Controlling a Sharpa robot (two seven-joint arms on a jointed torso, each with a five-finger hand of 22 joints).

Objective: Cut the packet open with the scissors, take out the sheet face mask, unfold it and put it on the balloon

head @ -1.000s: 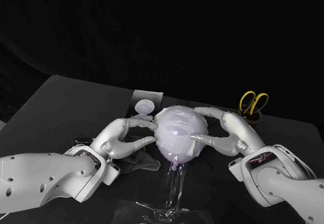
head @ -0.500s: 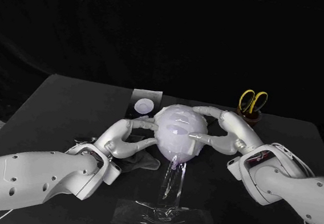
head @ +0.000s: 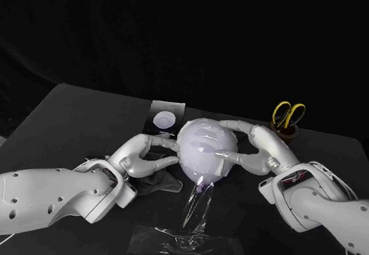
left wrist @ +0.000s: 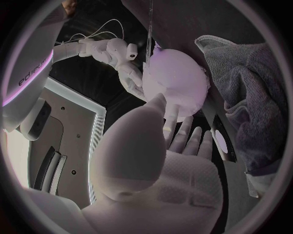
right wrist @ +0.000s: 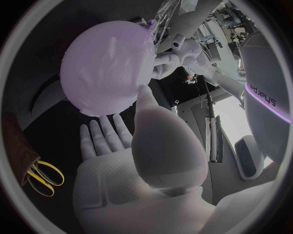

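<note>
Closer on the left since a second ago: my left hand (head: 145,155) has slid in against the balloon (head: 202,172), and its fingers (head: 165,142) now touch the left flank. My right hand's thumb has stayed put on the front. (The balloon itself has hardly budged.)

The sheet face mask (head: 199,142) lies draped over the balloon's front, pale and a bit wrinkled, with dimples showing on its face. My right hand (head: 261,154) reaches round from the other side, fingers (head: 237,127) arched over the top and the thumb tip on the mask. Both sets of fingers are spread wide and only pressing, with nothing pinched between them. The wrist views agree: flat, parted fingers under the balloon, thumb up against it.

The balloon sits on a clear stand (head: 196,208) whose base rests on the worktop (head: 72,116) near me. A dark cloth (head: 164,182) lies crumpled just beside my left hand. The packet (head: 168,108) lies at the far edge behind the balloon, its print too small to read. The scissors (head: 289,116) stand with their yellow handles up in a holder (head: 285,134) at the back right, well apart from my fingers.
</note>
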